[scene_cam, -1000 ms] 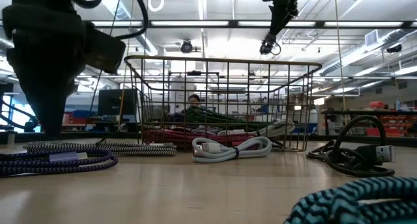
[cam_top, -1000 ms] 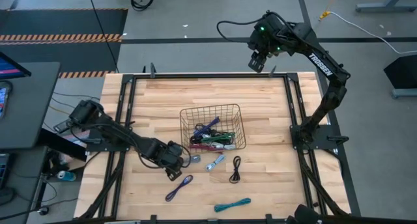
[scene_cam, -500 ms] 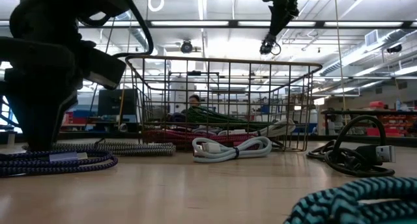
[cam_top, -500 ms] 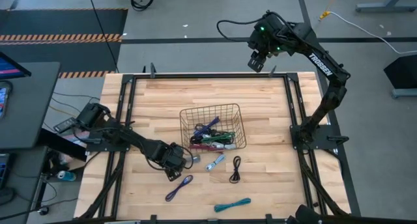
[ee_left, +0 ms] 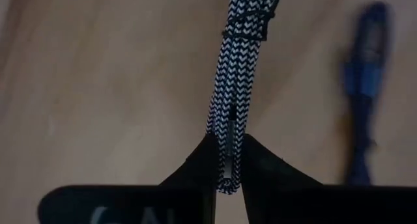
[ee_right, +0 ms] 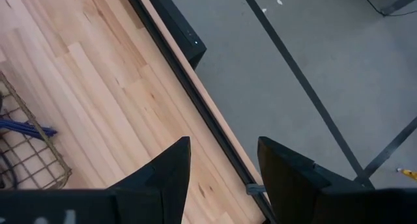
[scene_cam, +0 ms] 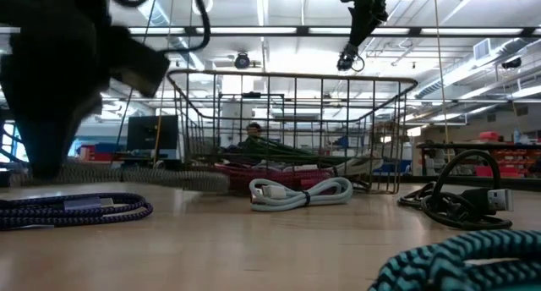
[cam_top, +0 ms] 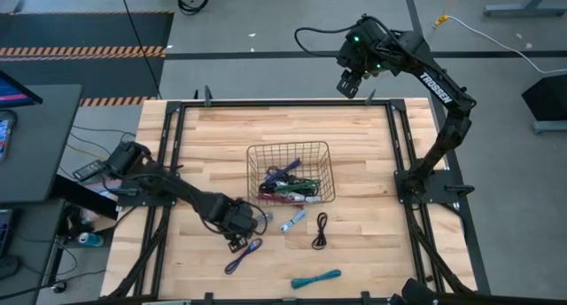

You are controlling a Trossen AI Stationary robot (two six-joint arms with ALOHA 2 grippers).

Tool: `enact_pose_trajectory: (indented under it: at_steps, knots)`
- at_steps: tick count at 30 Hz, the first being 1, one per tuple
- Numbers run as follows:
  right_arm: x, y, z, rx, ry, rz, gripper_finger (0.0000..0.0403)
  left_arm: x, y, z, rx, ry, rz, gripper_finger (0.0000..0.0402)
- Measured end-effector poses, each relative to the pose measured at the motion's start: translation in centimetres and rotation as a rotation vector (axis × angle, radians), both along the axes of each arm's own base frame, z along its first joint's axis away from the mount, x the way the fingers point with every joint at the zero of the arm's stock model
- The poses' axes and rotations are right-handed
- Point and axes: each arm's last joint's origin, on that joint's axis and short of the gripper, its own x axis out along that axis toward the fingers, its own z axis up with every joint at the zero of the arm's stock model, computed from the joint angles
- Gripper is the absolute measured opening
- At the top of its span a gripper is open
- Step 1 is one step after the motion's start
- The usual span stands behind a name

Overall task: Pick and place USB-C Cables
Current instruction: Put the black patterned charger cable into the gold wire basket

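My left gripper (cam_top: 241,225) points down at the near left of the table, shut on a black-and-white braided USB-C cable (ee_left: 242,61). A purple cable (cam_top: 244,254) lies on the wood just nearer, and also shows in the left wrist view (ee_left: 365,81). A pale cable (cam_top: 292,221), a black one (cam_top: 321,230) and a teal one (cam_top: 316,278) lie loose on the table. The wire basket (cam_top: 312,149) holds several more cables. My right gripper (cam_top: 348,85) hangs open, high over the table's far edge. My left gripper pinches the braided bundle between its two fingers near one end (ee_left: 226,142). The fingers come from above, pointing down, and close across the bundle's two long sides. The rest of the bundle runs out straight from the fingers. Whether it is clear of the wood I cannot tell.
The basket (scene_cam: 292,84) stands mid-table, just beyond and to the right of my left gripper. Bare wood lies along the far half of the table (cam_top: 221,128). A black frame rail (ee_right: 176,61) edges the table under my right gripper.
My left gripper has gone slightly toward the table's near edge, and its fingers have shut on the braided cable. In the low view that cable now shows blurred and a little shifted. My right arm has kept still.
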Motion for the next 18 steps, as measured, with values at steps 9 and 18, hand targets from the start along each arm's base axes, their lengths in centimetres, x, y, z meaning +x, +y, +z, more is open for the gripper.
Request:
enact_pose_trajectory:
  at_steps: [9,18]
  knots:
    - [0.0,0.0,0.0,-0.001,0.001,0.001,0.0184,0.5,-1.9,5.6,0.025,0.021,-0.212,0.0043]
    - [0.0,0.0,0.0,-0.002,0.003,0.002,0.0184,1.4,0.1,11.2,0.242,0.012,-0.251,0.0043]
